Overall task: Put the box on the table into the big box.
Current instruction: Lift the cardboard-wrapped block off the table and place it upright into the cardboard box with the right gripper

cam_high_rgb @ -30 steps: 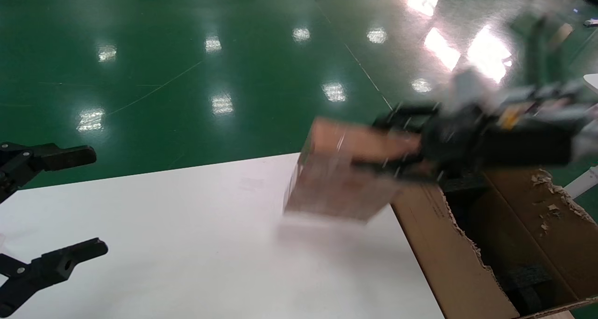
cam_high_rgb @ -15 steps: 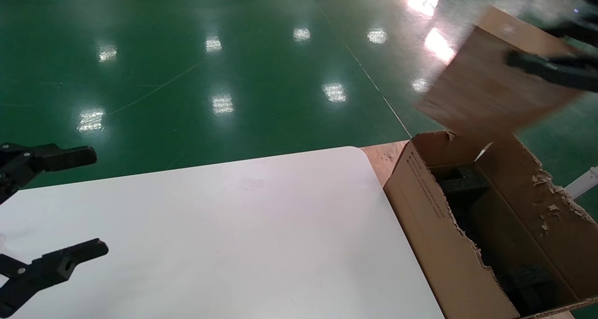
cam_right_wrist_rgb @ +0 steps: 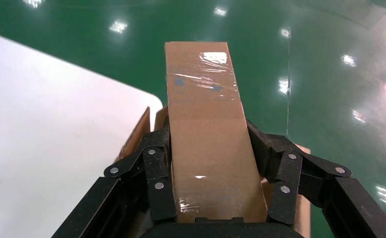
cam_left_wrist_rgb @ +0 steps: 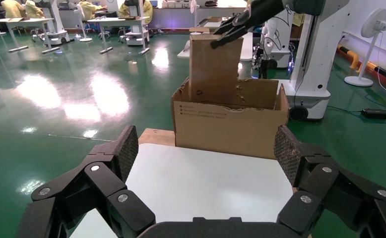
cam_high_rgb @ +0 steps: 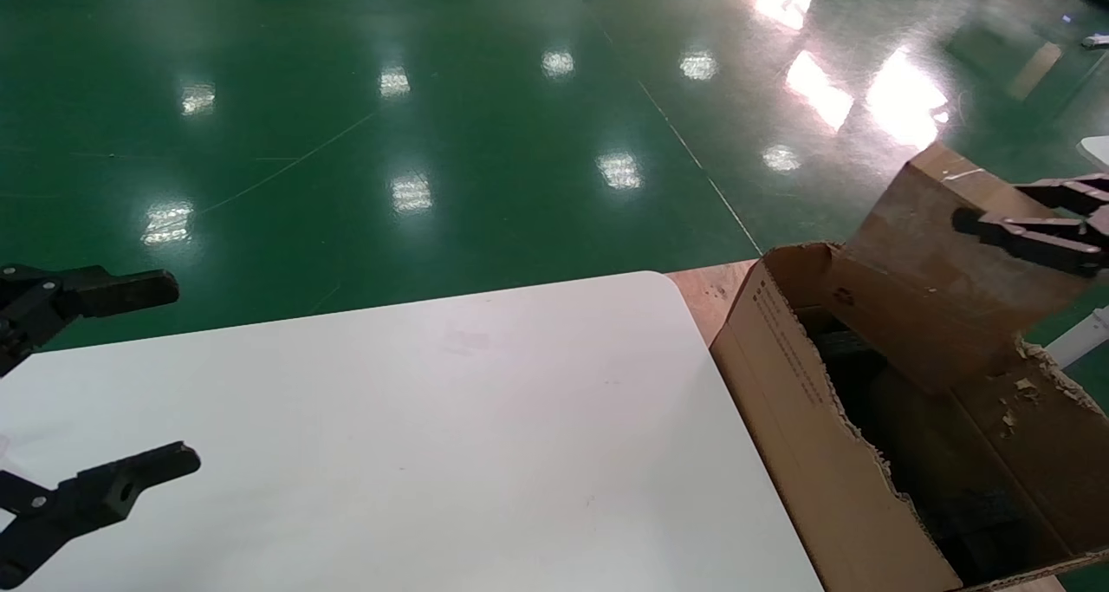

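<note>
The right gripper (cam_right_wrist_rgb: 212, 198) is clenched on the box (cam_right_wrist_rgb: 208, 134), its fingers pressing the two long sides, as the right wrist view shows. In the head view this gripper (cam_high_rgb: 1035, 228) sits at the right edge of the frame, holding the box (cam_high_rgb: 931, 263) tilted, with its lower end dipping past the rim of the big box (cam_high_rgb: 784, 384) at the far end of the opening. The left wrist view shows the box (cam_left_wrist_rgb: 215, 69) standing on end, its lower part hidden behind the near wall of the big box (cam_left_wrist_rgb: 229, 129).

The big box stands just beside the right end of the tabletop (cam_high_rgb: 416, 453), its torn edges ragged and something dark lying inside. The left gripper (cam_high_rgb: 87, 393) hangs with jaws spread at the lower left of the head view, over the tabletop's left edge.

The risk I see is that the box goes in steeply. Its lower corner may catch on the dark contents or the far wall, so letting go now could leave it propped against the rim or tipped out over the far side. The taped faces look slick, so it may also slip in the grasp.
</note>
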{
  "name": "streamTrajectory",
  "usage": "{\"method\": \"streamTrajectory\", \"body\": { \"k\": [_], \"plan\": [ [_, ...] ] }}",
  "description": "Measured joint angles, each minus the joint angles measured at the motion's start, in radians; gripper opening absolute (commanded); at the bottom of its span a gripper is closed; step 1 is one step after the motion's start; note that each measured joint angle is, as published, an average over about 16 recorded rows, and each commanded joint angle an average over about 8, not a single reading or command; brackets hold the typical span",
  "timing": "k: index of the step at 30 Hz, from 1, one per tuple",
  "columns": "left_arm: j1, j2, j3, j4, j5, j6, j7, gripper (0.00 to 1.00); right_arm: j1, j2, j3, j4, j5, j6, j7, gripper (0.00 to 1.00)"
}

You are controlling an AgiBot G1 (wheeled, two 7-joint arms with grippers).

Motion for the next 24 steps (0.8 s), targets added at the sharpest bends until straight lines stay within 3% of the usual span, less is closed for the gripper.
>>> {"method": "streamTrajectory", "body": {
  "k": [12,18,24],
  "plan": [
    [0.0,0.0,0.0,0.0,0.0,0.0,0.0,1.0,-0.149,0.134,-0.226,0.275,0.298,0.365,-0.011,0.0],
    [0.0,0.0,0.0,0.0,0.0,0.0,0.0,1.0,-0.153,0.189,-0.339,0.401,0.414,0.548,-0.045,0.0],
    [0.0,0.0,0.0,0.0,0.0,0.0,0.0,1.0,-0.117,0.215,-0.428,0.464,0.501,0.666,-0.116,0.0]
  ]
}}
